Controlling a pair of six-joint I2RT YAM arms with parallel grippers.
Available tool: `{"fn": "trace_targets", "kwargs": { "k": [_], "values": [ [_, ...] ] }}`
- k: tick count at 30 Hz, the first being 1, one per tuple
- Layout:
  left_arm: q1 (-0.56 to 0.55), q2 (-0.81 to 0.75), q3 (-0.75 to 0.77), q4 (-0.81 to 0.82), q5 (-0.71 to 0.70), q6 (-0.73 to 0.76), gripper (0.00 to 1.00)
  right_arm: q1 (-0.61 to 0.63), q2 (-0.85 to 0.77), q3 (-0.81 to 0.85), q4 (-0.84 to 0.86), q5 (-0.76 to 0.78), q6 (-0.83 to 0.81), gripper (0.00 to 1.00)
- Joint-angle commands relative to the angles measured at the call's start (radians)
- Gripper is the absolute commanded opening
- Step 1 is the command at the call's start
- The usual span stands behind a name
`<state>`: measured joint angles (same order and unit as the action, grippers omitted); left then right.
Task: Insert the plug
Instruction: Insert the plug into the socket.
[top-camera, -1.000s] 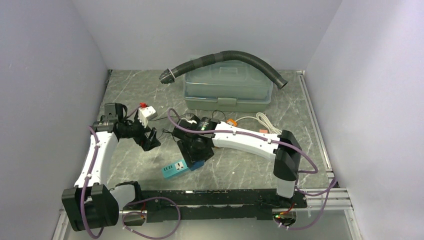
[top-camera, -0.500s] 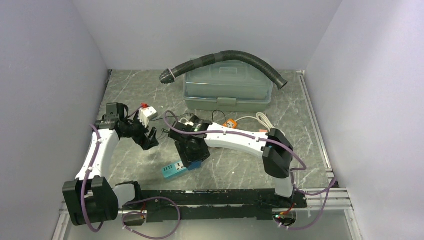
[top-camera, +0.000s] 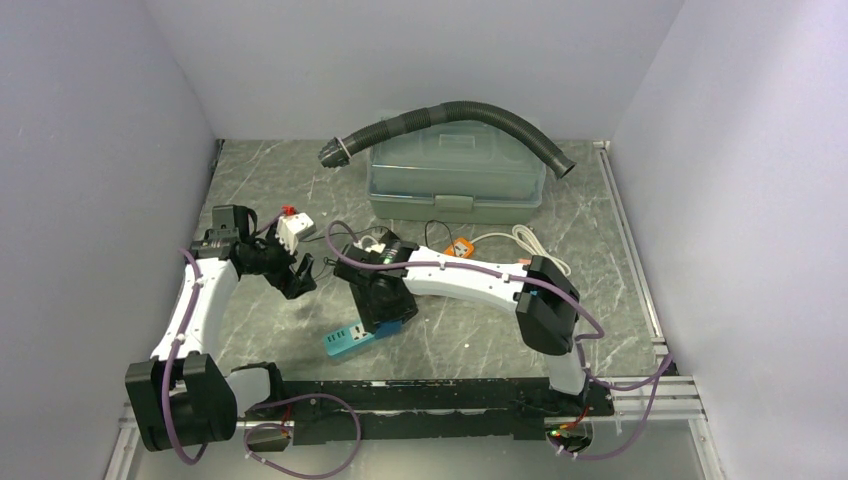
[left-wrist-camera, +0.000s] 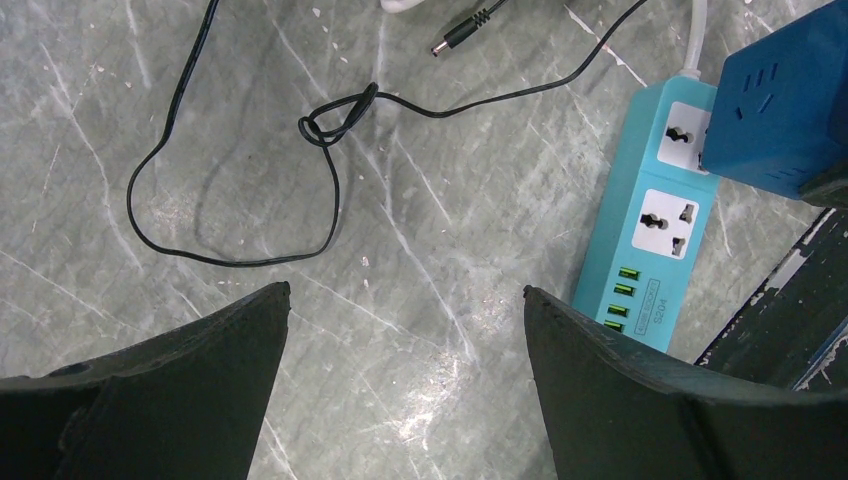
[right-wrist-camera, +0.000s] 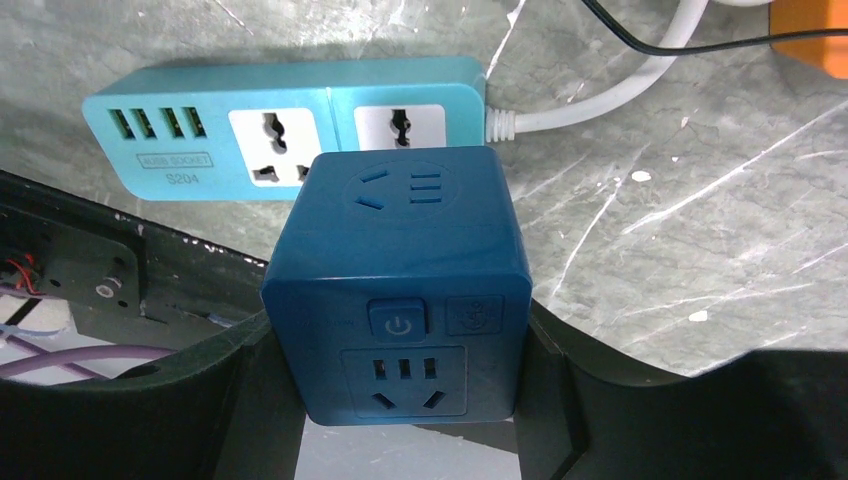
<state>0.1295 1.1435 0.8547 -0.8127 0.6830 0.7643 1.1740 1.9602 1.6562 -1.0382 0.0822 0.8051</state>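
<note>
My right gripper (right-wrist-camera: 400, 345) is shut on a dark blue cube plug (right-wrist-camera: 400, 290), one finger on each side of it. The cube hangs just over the teal power strip (right-wrist-camera: 200, 120), above its right-hand socket; I cannot tell whether they touch. In the top view the cube (top-camera: 393, 328) is at the strip's (top-camera: 347, 341) right end, under the right gripper (top-camera: 385, 300). My left gripper (top-camera: 298, 280) hovers open over bare table to the left. Its wrist view shows the strip (left-wrist-camera: 650, 215) and the cube (left-wrist-camera: 780, 110) on the right, with nothing between the left gripper (left-wrist-camera: 405, 290) fingers.
A lidded grey-green box (top-camera: 455, 180) with a black corrugated hose (top-camera: 450, 115) stands at the back. A white adapter (top-camera: 293, 228), an orange part (top-camera: 462, 245) and coiled white cable (top-camera: 530, 245) lie mid-table. A thin black cable (left-wrist-camera: 250, 180) loops near the left gripper.
The right arm has folded and shifted left, carrying the blue cube slightly left over the strip. The left gripper has barely moved and its jaws narrowed a little.
</note>
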Motion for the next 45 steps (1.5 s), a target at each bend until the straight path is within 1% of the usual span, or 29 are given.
{"fn": "trace_targets", "kwargs": {
  "k": [1, 15, 27, 33, 35, 41, 45],
  "values": [
    [0.004, 0.008, 0.024, 0.002, 0.007, 0.004, 0.91, -0.002, 0.001, 0.057, 0.021, 0.033, 0.025, 0.00],
    [0.003, 0.005, 0.025, 0.004, 0.007, -0.003, 0.91, -0.003, 0.050, 0.080, 0.009, 0.037, -0.002, 0.00],
    [0.003, 0.001, 0.032, -0.001, 0.006, -0.003, 0.91, 0.000, 0.042, 0.046, 0.008, 0.037, 0.001, 0.00],
    [0.004, 0.000, 0.036, 0.002, 0.000, -0.006, 0.91, 0.007, 0.089, 0.049, -0.007, 0.046, -0.016, 0.00],
    [0.003, 0.001, 0.041, 0.001, 0.000, -0.007, 0.91, 0.011, 0.103, 0.035, -0.014, 0.064, -0.017, 0.00],
    [0.004, 0.005, 0.048, 0.003, -0.003, -0.007, 0.91, 0.013, 0.101, -0.068, 0.039, 0.062, -0.008, 0.00],
    [0.004, 0.009, 0.054, 0.001, -0.007, -0.007, 0.91, 0.013, 0.132, -0.049, 0.024, 0.064, -0.023, 0.00]
  ]
}}
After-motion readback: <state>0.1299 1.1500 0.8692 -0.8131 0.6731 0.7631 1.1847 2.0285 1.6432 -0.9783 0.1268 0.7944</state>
